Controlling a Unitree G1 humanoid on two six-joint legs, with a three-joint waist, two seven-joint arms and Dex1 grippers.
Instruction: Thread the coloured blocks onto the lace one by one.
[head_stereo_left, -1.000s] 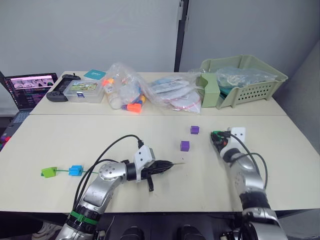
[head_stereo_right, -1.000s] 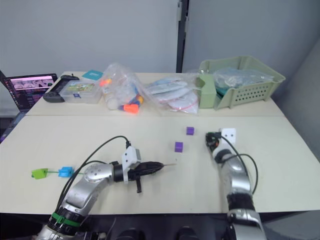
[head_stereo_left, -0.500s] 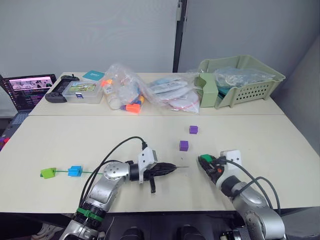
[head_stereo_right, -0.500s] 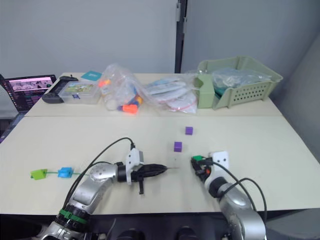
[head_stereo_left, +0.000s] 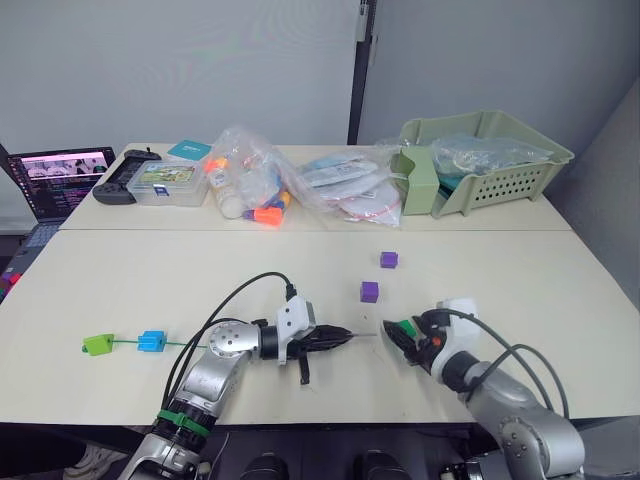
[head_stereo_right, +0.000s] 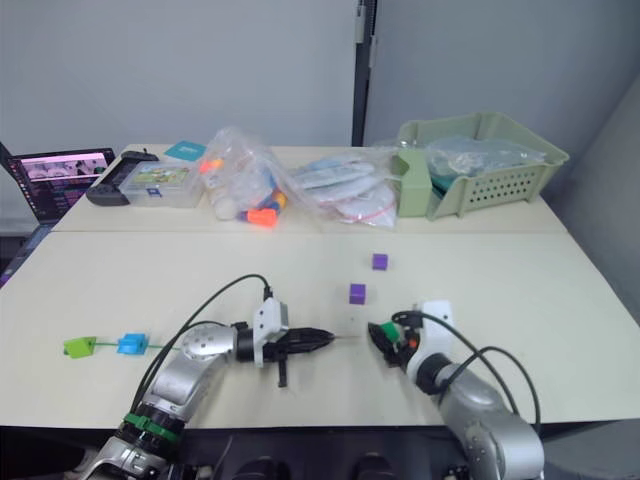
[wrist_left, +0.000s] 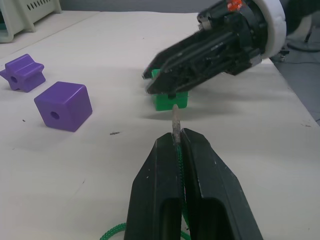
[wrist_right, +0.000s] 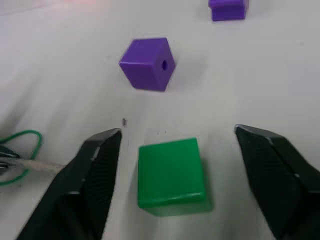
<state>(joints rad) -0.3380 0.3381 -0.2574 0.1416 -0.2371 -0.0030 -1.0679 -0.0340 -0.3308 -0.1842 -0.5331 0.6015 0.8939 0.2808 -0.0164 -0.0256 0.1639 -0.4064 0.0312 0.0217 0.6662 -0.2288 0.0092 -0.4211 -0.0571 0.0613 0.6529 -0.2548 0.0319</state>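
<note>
The left claw (wrist_left: 176, 145) is pinched shut on the lace (wrist_left: 175, 122), its grey tip pointing right, straight at the green block (wrist_right: 171, 172). That block sits on the tabletop (head_stereo_left: 150, 275) between the fingers of the right claw (wrist_right: 175, 167), which stands wide open around it, not gripping. The block's hole cannot be made out. Two purple blocks (head_stereo_left: 369, 291) lie farther off; the blue block (head_stereo_left: 151, 341) and lime block (head_stereo_left: 97, 345) sit on the lace far left.

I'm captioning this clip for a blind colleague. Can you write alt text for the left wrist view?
The left gripper, shut on the lace, aims its grey tip at a green block on the table, with the right gripper around the block. Two purple blocks lie off to one side.
</note>
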